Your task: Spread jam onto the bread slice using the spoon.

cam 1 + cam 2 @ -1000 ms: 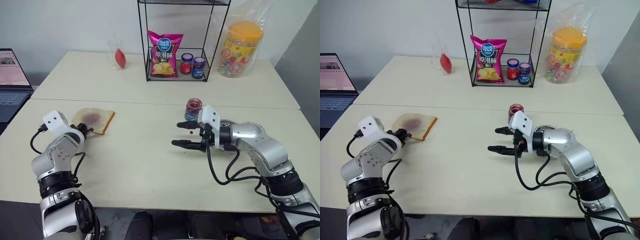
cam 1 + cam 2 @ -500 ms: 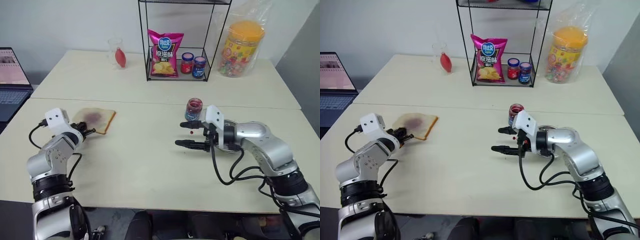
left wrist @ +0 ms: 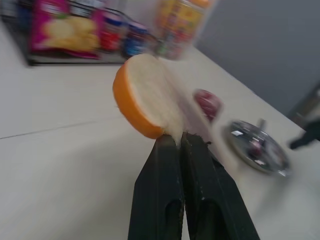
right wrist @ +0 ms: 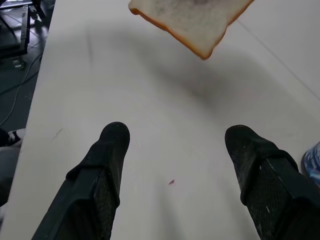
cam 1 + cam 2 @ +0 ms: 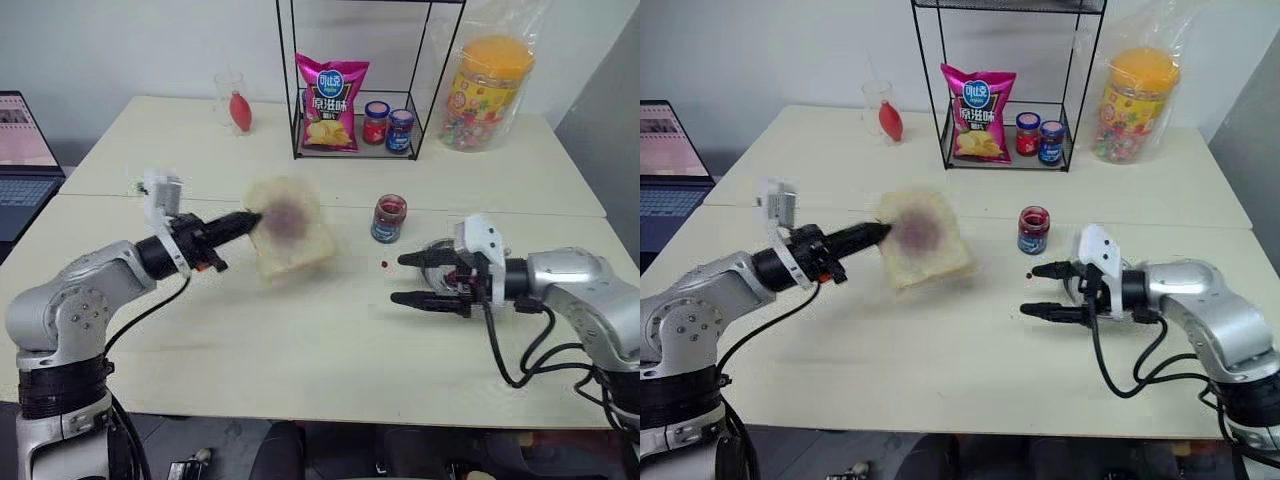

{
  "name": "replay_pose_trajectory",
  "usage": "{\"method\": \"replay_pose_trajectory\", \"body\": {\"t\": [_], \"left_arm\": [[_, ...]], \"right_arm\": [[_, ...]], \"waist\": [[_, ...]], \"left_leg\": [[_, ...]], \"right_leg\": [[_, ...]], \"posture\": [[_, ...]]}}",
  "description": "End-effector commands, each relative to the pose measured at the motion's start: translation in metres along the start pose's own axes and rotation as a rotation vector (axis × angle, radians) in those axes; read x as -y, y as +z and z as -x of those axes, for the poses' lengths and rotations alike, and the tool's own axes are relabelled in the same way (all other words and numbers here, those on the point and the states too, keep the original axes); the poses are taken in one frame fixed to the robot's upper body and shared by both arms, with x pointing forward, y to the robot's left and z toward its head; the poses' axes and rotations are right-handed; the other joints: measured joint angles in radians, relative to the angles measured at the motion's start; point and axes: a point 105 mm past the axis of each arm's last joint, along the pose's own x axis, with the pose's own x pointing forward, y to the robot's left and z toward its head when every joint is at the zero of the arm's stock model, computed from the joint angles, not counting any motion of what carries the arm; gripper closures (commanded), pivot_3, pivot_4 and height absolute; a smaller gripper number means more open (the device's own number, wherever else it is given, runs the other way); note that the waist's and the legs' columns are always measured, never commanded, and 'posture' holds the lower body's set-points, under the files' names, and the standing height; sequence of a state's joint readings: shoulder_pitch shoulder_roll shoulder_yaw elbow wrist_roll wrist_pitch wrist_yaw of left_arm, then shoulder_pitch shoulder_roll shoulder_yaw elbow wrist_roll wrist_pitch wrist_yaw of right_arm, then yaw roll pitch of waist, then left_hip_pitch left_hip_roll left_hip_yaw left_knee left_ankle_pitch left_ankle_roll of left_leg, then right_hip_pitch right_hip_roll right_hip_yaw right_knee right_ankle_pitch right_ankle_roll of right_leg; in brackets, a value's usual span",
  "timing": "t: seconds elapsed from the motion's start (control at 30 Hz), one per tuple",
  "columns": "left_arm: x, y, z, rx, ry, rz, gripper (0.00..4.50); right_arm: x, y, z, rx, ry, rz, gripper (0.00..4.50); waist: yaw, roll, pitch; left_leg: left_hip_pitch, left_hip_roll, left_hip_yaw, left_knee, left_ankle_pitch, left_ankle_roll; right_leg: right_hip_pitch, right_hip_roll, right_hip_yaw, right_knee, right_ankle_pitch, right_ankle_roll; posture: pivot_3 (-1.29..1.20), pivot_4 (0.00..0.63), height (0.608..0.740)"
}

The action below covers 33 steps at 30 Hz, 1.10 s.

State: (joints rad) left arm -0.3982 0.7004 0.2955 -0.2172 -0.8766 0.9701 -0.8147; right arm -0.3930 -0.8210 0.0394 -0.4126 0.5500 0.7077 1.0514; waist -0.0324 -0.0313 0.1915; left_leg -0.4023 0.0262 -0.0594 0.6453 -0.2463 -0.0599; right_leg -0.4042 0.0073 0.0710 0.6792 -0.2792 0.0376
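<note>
The bread slice (image 5: 290, 228), pale with a tan crust and a purple stain at its centre, hangs tilted above the middle of the table. My left gripper (image 5: 250, 220) is shut on its left edge, and the left wrist view shows the fingers (image 3: 167, 170) pinched on the crust. The small open jam jar (image 5: 388, 217) stands just right of the bread. My right gripper (image 5: 397, 279) stands open and empty right of the jar, pointing left, apart from the bread (image 4: 192, 20). A silver round dish (image 3: 257, 150) with a red smear lies behind it. I cannot make out the spoon.
At the back stands a wire rack (image 5: 295, 110) with a pink chips bag (image 5: 331, 95) and two lidded jars (image 5: 387, 125). A bagged candy tub (image 5: 485, 90) is at the back right, a glass (image 5: 232, 100) back left, a laptop (image 5: 20, 150) far left. A red drop (image 5: 384, 265) marks the table.
My left gripper lifted the bread slice off the table's left side and swung it right and up to the middle. My right gripper drew back to the right, still open.
</note>
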Motion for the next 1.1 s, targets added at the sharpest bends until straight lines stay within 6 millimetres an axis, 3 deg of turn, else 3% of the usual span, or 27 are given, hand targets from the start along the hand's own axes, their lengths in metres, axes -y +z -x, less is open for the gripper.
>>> {"method": "replay_pose_trajectory", "body": {"t": [0.03,0.2,0.33,0.5,0.8,1.1], "left_arm": [[0.030,-0.020,-0.006,-0.146,-0.204,-0.016,4.47],[-0.005,-0.076,-0.018,-0.354,-0.159,-0.152,4.47],[-0.032,-0.095,-0.028,-0.392,-0.103,-0.264,4.47],[-0.054,-0.087,-0.025,-0.346,-0.030,-0.279,4.47],[-0.053,-0.084,-0.014,-0.339,-0.023,-0.288,4.47],[-0.053,-0.082,-0.017,-0.305,0.030,-0.333,4.47]], "right_arm": [[-0.009,0.008,0.012,0.005,0.011,0.027,1.13],[-0.019,0.003,0.012,-0.004,0.031,0.005,1.13],[-0.029,0.003,0.008,0.006,0.049,-0.004,1.13],[-0.034,0.006,0.003,0.039,0.035,0.018,1.13],[-0.036,0.007,0.000,0.052,0.035,0.017,1.13],[-0.037,0.007,-0.004,0.051,0.048,0.034,1.13]], "waist": [[0.000,0.000,0.000],[-0.002,0.001,0.000],[0.002,0.001,0.000],[0.002,0.001,0.000],[-0.002,0.001,0.000],[-0.001,0.001,0.000]], "left_leg": [[0.000,0.000,0.000,0.000,0.000,0.000],[0.002,0.002,0.001,0.000,0.000,0.000],[0.001,0.002,0.001,0.000,0.000,0.001],[0.000,0.002,0.001,0.001,0.000,0.001],[0.001,0.003,0.000,0.001,0.000,0.001],[0.001,0.003,0.000,0.001,0.000,0.001]], "right_leg": [[0.000,0.000,0.000,0.000,0.000,0.000],[0.000,0.004,0.001,0.001,-0.003,0.002],[0.000,0.005,0.002,0.001,-0.003,0.000],[0.000,0.004,0.001,0.001,-0.002,0.000],[0.000,0.005,0.001,0.001,-0.002,0.000],[0.000,0.005,0.001,0.001,-0.002,-0.001]], "posture": [[0.00,0.150,0.740],[0.00,0.150,0.740],[0.00,0.150,0.740],[0.00,0.150,0.740],[0.00,0.150,0.740],[0.00,0.150,0.740]]}}
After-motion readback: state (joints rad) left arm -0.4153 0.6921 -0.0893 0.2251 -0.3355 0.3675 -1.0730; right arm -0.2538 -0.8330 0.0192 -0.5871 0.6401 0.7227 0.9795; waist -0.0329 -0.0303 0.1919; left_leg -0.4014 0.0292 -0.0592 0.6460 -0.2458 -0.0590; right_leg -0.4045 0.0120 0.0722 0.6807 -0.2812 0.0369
